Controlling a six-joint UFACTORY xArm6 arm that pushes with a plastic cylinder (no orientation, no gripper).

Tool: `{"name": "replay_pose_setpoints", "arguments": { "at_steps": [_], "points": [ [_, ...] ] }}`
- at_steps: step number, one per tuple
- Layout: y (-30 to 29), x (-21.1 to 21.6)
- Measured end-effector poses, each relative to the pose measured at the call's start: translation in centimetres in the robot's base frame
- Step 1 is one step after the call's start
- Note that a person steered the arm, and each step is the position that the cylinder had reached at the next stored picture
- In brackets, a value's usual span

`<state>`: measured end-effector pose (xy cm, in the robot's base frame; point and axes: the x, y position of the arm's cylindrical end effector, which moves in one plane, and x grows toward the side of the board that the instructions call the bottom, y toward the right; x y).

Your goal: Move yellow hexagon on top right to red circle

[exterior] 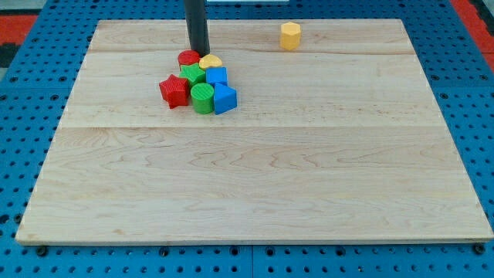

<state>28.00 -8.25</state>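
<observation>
A yellow hexagon stands alone near the view's top, right of centre. A red circle sits at the top of a tight cluster left of centre. My tip is just above the red circle and a second yellow block, touching or nearly touching them. The yellow hexagon is far to the right of my tip.
The cluster also holds a red star, a green block, a green cylinder, and two blue blocks. The wooden board lies on a blue pegboard.
</observation>
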Motion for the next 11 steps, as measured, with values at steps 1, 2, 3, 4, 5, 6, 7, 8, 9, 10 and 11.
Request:
{"name": "replay_pose_setpoints", "arguments": {
  "at_steps": [1, 2, 3, 4, 5, 6, 7, 8, 9, 10, 11],
  "points": [
    [-0.1, -0.6],
    [0.5, -3.0],
    [10.3, -1.9],
    [20.7, -0.9],
    [20.4, -5.2],
    [14.7, -7.8],
    [6.7, -4.2],
    [12.3, -5.4],
    [19.9, -3.9],
    [18.2, -1.4],
    [8.7, -0.8]
  ]
}}
